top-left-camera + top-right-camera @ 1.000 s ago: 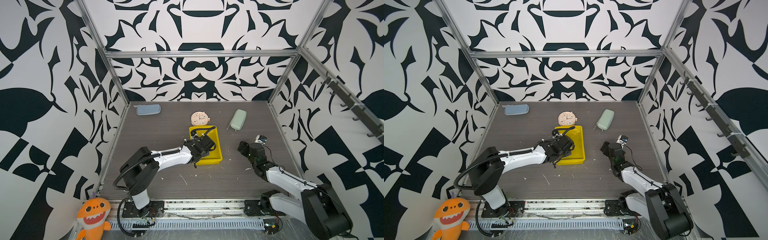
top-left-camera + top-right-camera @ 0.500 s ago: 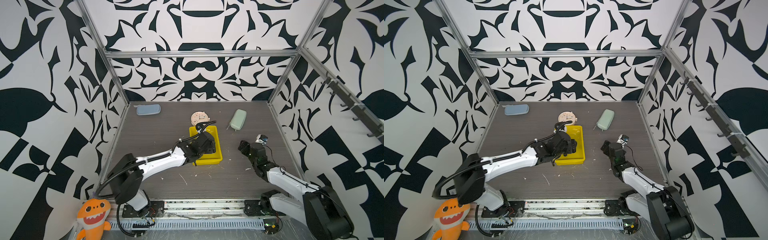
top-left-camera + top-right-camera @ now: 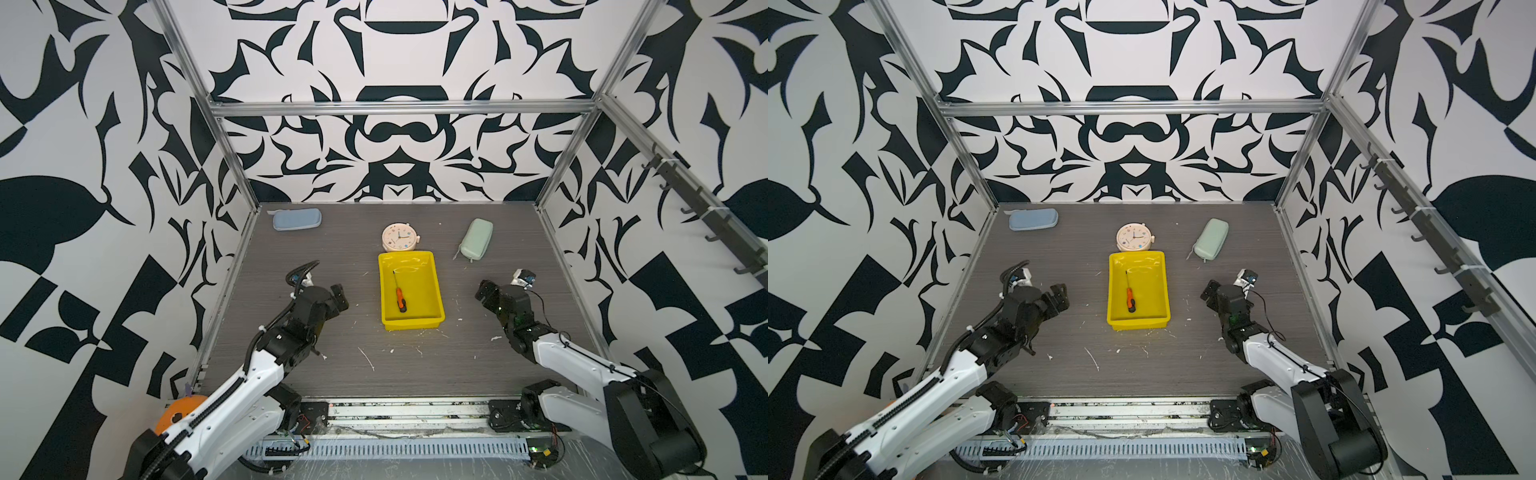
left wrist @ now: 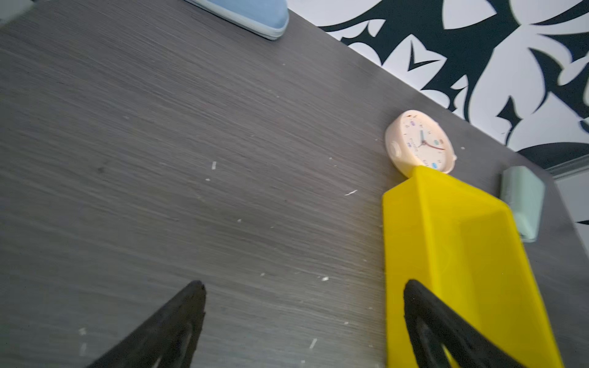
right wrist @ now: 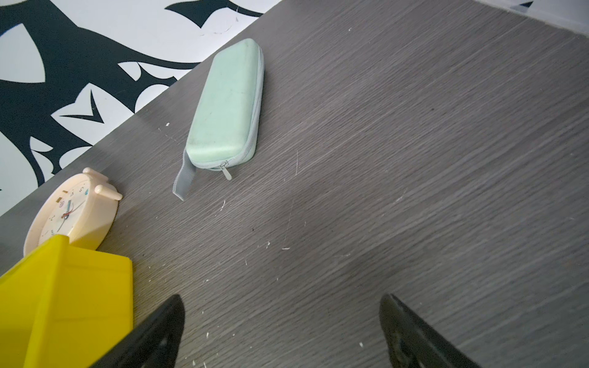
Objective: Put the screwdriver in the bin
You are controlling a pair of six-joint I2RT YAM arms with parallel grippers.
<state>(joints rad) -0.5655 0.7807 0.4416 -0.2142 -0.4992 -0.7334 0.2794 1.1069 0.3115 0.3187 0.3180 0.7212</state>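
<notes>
Grey wood-grain table (image 3: pixel 332 249) carries everything. Far left, near the back wall, lies a blue zipped pouch (image 3: pixel 296 218), well apart from the rest. Nearer the front, the left gripper (image 4: pixel 305 283) hangs above bare tabletop just left of the bin; in the left wrist view its two black fingers (image 4: pixel 178 318) stand wide apart with nothing between them.

At the middle sits the bin (image 3: pixel 413 323), a shallow yellow tray. The screwdriver (image 3: pixel 400 297) lies flat on its floor, touched by neither arm, with its orange-and-black handle toward the near wall and its thin shaft pointing toward the far wall. Just behind the tray's far wall lies a cream round alarm clock (image 3: pixel 400 237), face up; whether the two touch cannot be told.

Further right, toward the back, a pale green zipped pouch (image 3: pixel 476 239) lies at a slant. The right gripper (image 5: pixel 282 298) hangs over the table right of the tray, jaws wide and empty.
</notes>
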